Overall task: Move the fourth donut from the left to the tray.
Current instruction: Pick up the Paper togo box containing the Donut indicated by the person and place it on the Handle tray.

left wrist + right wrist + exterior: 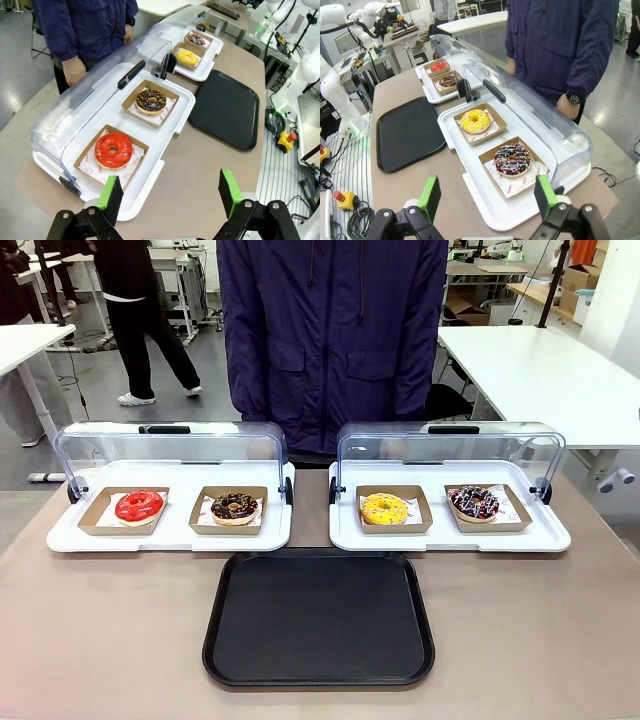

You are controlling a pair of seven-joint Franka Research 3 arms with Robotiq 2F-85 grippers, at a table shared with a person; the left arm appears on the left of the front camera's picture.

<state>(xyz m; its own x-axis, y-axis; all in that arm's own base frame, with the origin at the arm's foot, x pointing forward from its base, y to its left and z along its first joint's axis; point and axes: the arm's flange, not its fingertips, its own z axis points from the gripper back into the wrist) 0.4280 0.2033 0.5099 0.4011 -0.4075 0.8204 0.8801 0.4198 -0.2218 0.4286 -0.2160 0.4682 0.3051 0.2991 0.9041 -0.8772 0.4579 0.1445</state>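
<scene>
Red print on the paper liner [516, 188] under the fourth donut [513, 160] seems to read "YUMMY" and "SMILE".

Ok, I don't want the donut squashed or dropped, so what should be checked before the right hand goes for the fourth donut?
1. Right hand open: ok, fingers wide apart.
2. Fourth donut reachable: ok, sits in its cardboard holder on the white tray.
3. Clear lid out of the way: ok, swung back.
4. Black tray free: ok, bare.
5. Hand over the donut: not ok, donut lies ahead of the fingers.
6. Person clear: ok, stands behind the lid.
</scene>
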